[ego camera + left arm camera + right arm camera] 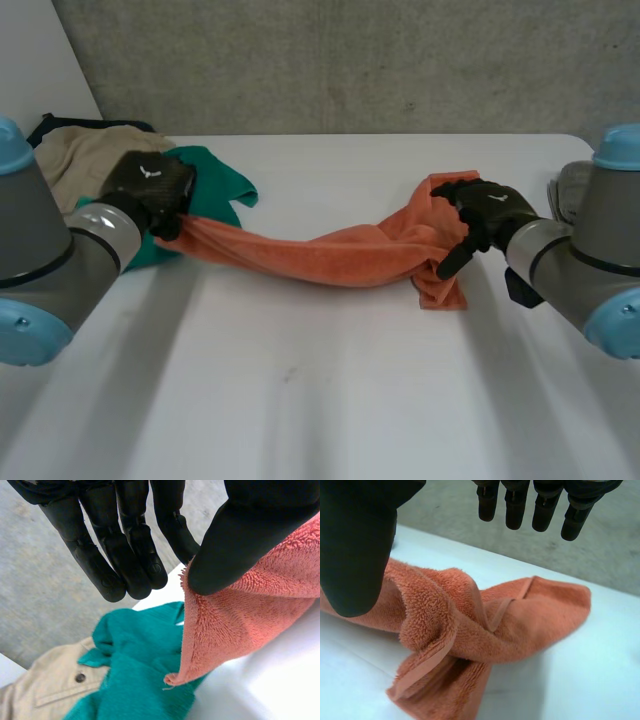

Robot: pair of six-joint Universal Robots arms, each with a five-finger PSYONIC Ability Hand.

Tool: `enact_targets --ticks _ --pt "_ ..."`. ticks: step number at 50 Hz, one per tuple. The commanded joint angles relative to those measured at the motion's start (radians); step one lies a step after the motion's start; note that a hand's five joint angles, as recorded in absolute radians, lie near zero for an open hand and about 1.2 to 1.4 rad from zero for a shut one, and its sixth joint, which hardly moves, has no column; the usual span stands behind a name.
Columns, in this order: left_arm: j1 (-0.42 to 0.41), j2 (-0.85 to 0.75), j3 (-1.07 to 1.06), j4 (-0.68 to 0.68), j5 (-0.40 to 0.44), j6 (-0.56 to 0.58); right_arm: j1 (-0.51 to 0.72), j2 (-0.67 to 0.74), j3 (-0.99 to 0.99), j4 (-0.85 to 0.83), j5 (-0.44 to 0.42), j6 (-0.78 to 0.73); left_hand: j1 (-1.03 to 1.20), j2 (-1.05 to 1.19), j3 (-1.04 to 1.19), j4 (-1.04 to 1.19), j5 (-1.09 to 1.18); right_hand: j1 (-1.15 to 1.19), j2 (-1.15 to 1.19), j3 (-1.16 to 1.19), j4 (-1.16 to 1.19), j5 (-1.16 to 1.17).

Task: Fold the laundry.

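An orange towel (340, 255) stretches across the white table (320, 400) between my two hands. My left hand (150, 185) holds its left end raised off the table. In the left wrist view the thumb (235, 540) pinches the towel (250, 615) edge, and a corner hangs down below it. My right hand (485, 210) hovers over the bunched right end, which lies on the table. In the right wrist view its fingers (515, 505) are straight and spread away from the thumb, above the crumpled towel (520, 620), holding nothing.
A green cloth (225, 180) lies just behind my left hand, partly under the towel's end, and is seen below the hand (135, 665). A beige garment (85, 155) with a button (80, 678) sits at the far left. A pale grey item (565, 195) lies by the right arm.
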Motion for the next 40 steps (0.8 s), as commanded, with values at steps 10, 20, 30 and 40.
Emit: enact_targets --ticks 10,20,30,40 --pt "0.043 0.116 0.007 -0.013 0.044 -0.011 -0.106 -0.092 0.163 0.204 -0.014 0.232 0.232 0.198 0.206 0.201 0.21 0.42 0.446 0.445 0.444 0.427" --pt "0.038 0.138 0.007 -0.019 0.055 -0.042 0.027 0.003 0.18 0.052 0.039 0.229 0.232 0.198 0.206 0.201 0.21 0.423 0.449 0.448 0.447 0.43" --pt "0.049 0.162 0.01 -0.036 0.064 -0.052 0.147 0.112 0.072 0.026 0.176 0.226 0.232 0.198 0.206 0.201 0.21 0.4 0.426 0.425 0.424 0.407" --pt "0.04 0.199 0.007 -0.041 0.075 -0.074 0.202 0.207 -0.067 0.04 0.214 0.261 0.232 0.198 0.206 0.201 0.21 0.397 0.423 0.422 0.421 0.404"
